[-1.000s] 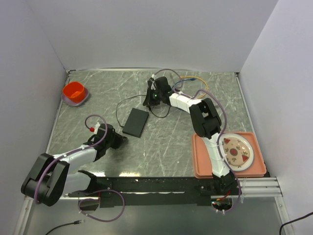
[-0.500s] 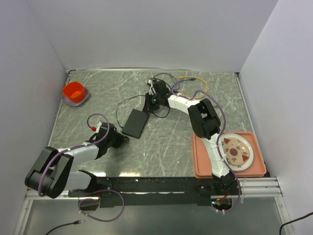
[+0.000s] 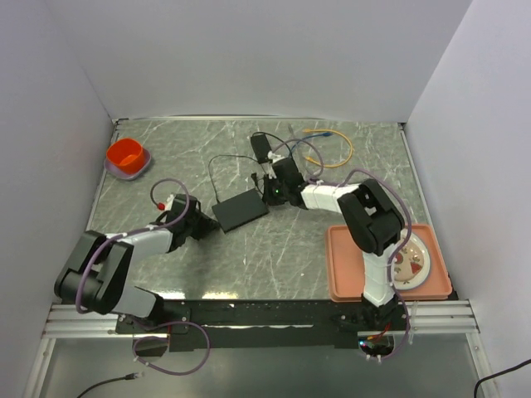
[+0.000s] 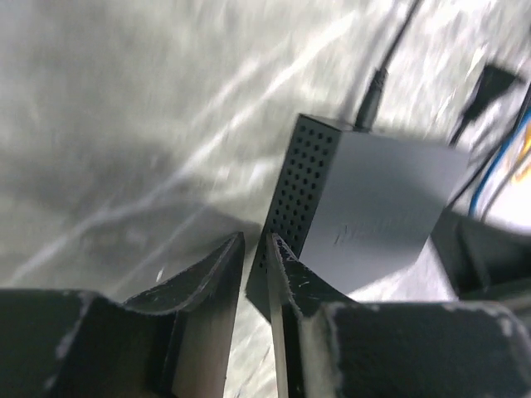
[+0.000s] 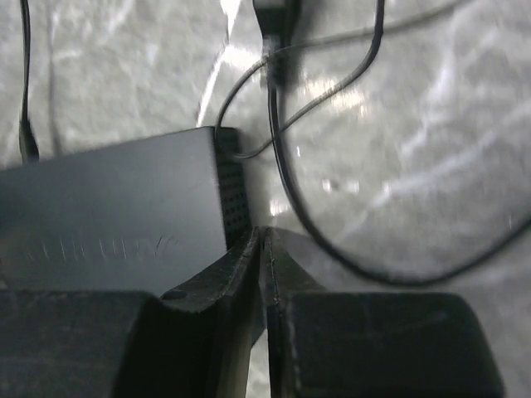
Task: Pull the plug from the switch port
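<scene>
The flat black box [image 3: 241, 209] with the switch port lies mid-table; it also shows in the left wrist view [image 4: 373, 207] and the right wrist view [image 5: 108, 207]. A black plug [image 4: 371, 89] on a thin lead sits in its far long edge, near the left corner [image 3: 216, 201]. My left gripper [image 3: 204, 225] is at the box's left near corner, fingers almost together with nothing between them [image 4: 255, 242]. My right gripper [image 3: 270, 196] is shut and empty at the box's right short end [image 5: 263, 232].
A small black adapter brick [image 3: 260, 148] lies behind the box, its thin lead [image 5: 290, 191] looping beside my right gripper. A yellow-and-blue cable [image 3: 336, 143] lies at the back. A red bowl [image 3: 126, 157] stands far left, and a pink tray [image 3: 344, 282] with a plate at the right.
My right gripper has come forward from the adapter brick to the box's right end. The box has turned from lengthwise to nearly crosswise. My left gripper has moved only slightly, still beside the box.
</scene>
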Controlling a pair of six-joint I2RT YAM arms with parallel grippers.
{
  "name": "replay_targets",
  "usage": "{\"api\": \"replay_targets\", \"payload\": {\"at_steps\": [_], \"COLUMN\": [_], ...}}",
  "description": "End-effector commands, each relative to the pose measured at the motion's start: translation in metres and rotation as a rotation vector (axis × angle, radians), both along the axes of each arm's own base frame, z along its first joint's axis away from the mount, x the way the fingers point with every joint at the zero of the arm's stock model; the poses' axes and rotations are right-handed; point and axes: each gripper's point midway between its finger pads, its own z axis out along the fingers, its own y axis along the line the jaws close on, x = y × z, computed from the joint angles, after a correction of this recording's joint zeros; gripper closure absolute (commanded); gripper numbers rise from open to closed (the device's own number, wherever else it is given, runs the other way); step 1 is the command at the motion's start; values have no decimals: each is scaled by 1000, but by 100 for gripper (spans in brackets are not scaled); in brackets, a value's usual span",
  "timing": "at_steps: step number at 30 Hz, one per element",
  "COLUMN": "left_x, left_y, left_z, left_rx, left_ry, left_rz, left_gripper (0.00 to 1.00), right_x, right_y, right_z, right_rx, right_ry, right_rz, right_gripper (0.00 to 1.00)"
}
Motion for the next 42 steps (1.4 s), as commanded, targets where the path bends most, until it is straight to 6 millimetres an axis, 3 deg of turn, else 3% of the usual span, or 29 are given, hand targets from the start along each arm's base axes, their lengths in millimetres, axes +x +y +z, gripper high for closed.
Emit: {"api": "replay_targets", "payload": {"at_steps": [1, 5, 9, 15, 18, 19, 20, 21, 24, 25, 27, 28, 30, 31, 32, 33, 35, 36, 37, 38, 42], "left_x": [18, 34, 60, 93, 101, 101, 100, 96, 90, 90, 85, 85, 76, 73, 69, 58, 46, 32, 26, 19, -13], "left_y": [-12, -19, -32, -41, -34, -30, -27, -22, -1, 3, 18, 23, 33, 35, 36, 37, 34, 28, 22, 18, -5], "left_z": [0, -1, 10, 17, 4, -4, -5, -9, 4, 19, 28, 48, 57, 75, 80, 75, 85, 75, 80, 76, 50], "left_rx": [20, 19, 24, 79, 104, 110, 112, 106, 146, 146, 186, 182, 193, 175, 170, 176, 150, 148, 128, 121, 94], "left_ry": [0, 11, 0, -26, 21, 43, 55, 70, 24, -11, -27, -75, -94, -139, -153, -147, -180, -162, -183, -178, -141], "left_rz": [-31, -32, -61, -101, -92, -85, -77, -58, 38, 59, 119, 143, 187, 201, 208, 204, 196, 167, 149, 132, 43], "left_gripper": [68, 67, 67, 67, 69, 70, 71, 71, 70, 69, 67, 66, 64, 64, 63, 63, 63, 65, 67, 70, 98], "right_x": [-121, -150, -176, -202, -204, -199, -185, -183, -162, -158, -149, -146, -132, -124, -117, -105, -85, -77, -65, -60, -30], "right_y": [60, 71, 80, 85, 79, 74, 68, 55, 36, 34, 31, 30, 29, 26, 24, 24, 14, 13, 7, 4, 1], "right_z": [-17, -18, -22, -24, -23, -20, -6, -7, 25, 33, 58, 65, 80, 82, 79, 85, 78, 80, 79, 68, 65], "right_rx": [51, 53, 42, 52, 36, 30, 28, 8, 27, 30, 50, 55, 69, 65, 57, 70, 85, 98, 103, 87, 105], "right_ry": [188, 204, 222, 245, 227, 203, 133, 119, 12, -17, -79, -93, -115, -113, -102, -103, -72, -72, -68, -46, -36], "right_rz": [272, 306, 353, 400, 375, 342, 286, 252, 156, 142, 105, 100, 77, 60, 45, 28, -12, -23, -47, -58, -83], "right_gripper": [84, 84, 85, 85, 85, 85, 85, 84, 82, 81, 78, 77, 75, 75, 75, 76, 78, 81, 82, 84, 88]}}
